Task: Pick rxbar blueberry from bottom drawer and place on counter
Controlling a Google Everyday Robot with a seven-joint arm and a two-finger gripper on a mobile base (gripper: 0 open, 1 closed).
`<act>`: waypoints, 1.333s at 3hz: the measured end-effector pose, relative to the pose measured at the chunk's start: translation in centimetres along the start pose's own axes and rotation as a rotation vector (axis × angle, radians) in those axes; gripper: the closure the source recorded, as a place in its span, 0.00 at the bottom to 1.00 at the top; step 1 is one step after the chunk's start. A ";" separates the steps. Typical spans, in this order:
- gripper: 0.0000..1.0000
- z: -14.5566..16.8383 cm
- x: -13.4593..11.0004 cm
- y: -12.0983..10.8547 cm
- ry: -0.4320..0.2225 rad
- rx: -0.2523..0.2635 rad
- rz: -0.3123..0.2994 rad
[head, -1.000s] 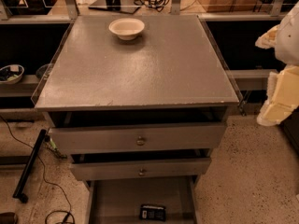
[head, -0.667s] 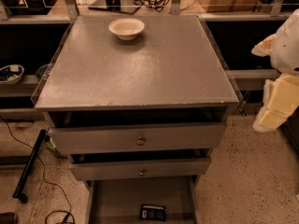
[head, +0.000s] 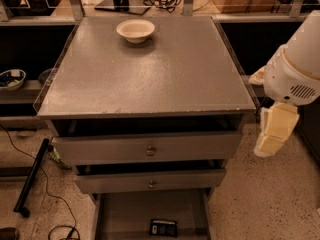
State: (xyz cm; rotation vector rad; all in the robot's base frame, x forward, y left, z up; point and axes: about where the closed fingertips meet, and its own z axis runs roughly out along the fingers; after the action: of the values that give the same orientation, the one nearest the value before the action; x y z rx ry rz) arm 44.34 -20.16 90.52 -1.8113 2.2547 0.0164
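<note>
The gripper (head: 272, 134) is hanging in the air off the right side of the counter (head: 150, 79), a little higher than the counter's front edge. It is not holding anything. It is open.

The rxbar blueberry (head: 163, 227) is lying flat in the bottom drawer (head: 125, 211), which is sticking out under the counter's front. The bar is sitting near the middle of the drawer floor, with its long side going left to right.

From the gripper, the bar is lying down low and to the left. I am thinking the gripper is going to need to go down and left, past the two upper drawers.

A white bowl (head: 135, 30) is sitting at the back of the counter.
</note>
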 end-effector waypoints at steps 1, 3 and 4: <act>0.00 0.1 0.0 0.0 -0.001 -0.001 -0.001; 0.00 1.4 -0.2 4.1 0.003 0.035 -0.048; 0.00 3.6 0.1 6.7 0.000 -0.005 -0.091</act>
State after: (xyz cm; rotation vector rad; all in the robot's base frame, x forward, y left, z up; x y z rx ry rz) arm 38.52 -18.17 86.07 -1.9140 2.1719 0.0048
